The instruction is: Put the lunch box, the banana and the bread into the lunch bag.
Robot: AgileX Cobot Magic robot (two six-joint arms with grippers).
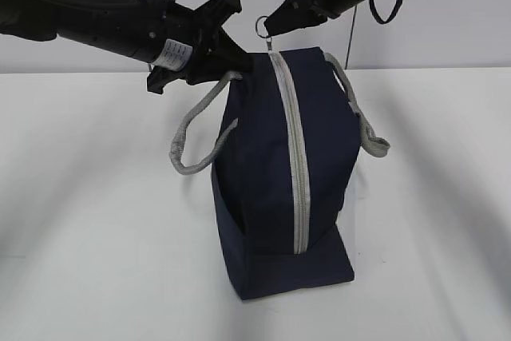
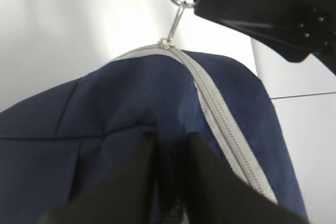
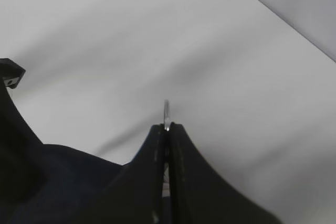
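1 lunch bag (image 1: 271, 173), zipped | 2 strap handles (image 1: 196, 135) | L pincer (image 2: 170, 153) pinching bag fabric, prob | R pincer (image 3: 167, 129) clamped on ring pull (image 1: 263, 26)

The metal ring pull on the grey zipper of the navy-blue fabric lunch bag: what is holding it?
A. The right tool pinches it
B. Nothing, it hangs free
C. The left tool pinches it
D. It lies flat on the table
A: the right tool is shut on the metal ring pull above the navy-blue fabric lunch bag, while the left tool pinches bag fabric.
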